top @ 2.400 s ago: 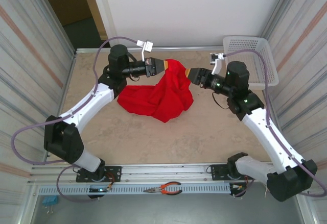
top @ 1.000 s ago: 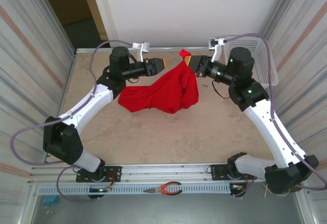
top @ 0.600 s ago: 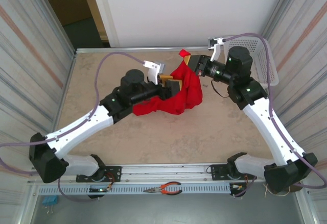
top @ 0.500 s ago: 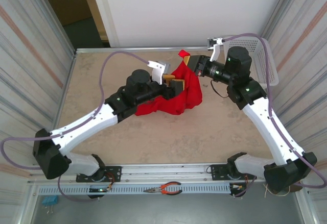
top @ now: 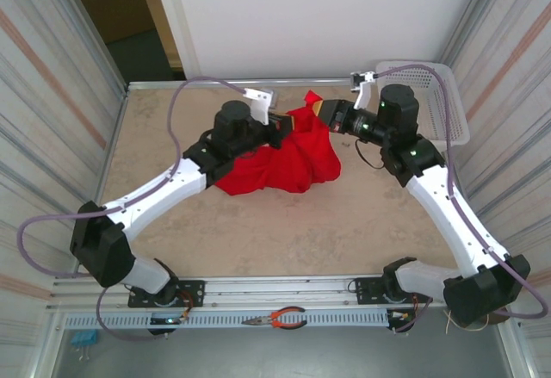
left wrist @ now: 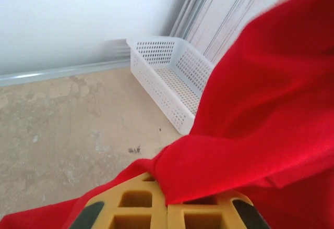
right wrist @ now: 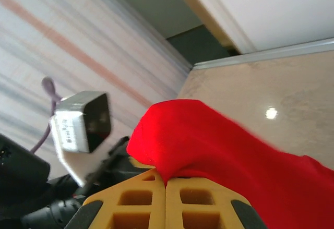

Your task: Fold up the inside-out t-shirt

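Red t-shirt (top: 284,158) gripped: left fingers (left wrist: 130,208) clenched on cloth, right fingers (right wrist: 135,200) likewise.

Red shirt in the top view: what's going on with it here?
Two arms are working on the red t-shirt. The left gripper and the right gripper each pinch a fold of it between shut fingers, close together toward the far side of the table. The held part is raised. The rest lies bunched on the table, not yet folded.

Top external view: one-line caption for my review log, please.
Left gripper and right gripper each pinch the bunched red t-shirt mid-table, a white basket in the far right corner.
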Available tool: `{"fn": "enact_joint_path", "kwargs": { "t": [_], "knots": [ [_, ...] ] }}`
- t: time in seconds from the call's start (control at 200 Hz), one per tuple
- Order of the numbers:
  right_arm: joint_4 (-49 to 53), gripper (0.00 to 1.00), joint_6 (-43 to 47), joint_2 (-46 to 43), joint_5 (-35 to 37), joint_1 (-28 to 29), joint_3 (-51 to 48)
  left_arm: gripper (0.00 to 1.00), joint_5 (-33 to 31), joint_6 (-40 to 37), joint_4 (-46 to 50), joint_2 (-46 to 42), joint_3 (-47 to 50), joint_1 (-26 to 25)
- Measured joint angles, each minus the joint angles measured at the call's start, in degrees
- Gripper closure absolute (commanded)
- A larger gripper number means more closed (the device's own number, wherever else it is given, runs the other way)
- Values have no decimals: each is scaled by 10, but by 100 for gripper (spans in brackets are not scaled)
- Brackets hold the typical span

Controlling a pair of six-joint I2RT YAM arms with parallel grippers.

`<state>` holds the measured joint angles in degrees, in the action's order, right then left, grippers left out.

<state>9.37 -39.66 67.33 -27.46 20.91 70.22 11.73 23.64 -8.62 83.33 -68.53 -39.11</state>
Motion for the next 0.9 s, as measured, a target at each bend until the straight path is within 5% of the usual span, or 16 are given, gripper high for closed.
{"fn": "enact_joint_path", "kwargs": {
  "t": [0.22, 0.526, 0.611, 0.661, 0.902],
  "knots": [
    [-12, 100, -24, 3, 3, -58, -32, 100, 171, 88, -84, -12, 53, 92],
    [-43, 100, -50, 3, -15, -59, -58, 100, 232, 103, -83, -25, 52, 91],
    [-49, 100, -66, 3, -39, -58, -50, 64, 213, 96, -54, -24, 49, 90],
    [-54, 100, -80, 4, -56, -56, -38, 51, 189, 91, -25, -24, 44, 90],
    [-94, 100, -127, 9, -117, -40, 50, 36, 55, 33, 77, -48, 31, 59]
  ]
}}
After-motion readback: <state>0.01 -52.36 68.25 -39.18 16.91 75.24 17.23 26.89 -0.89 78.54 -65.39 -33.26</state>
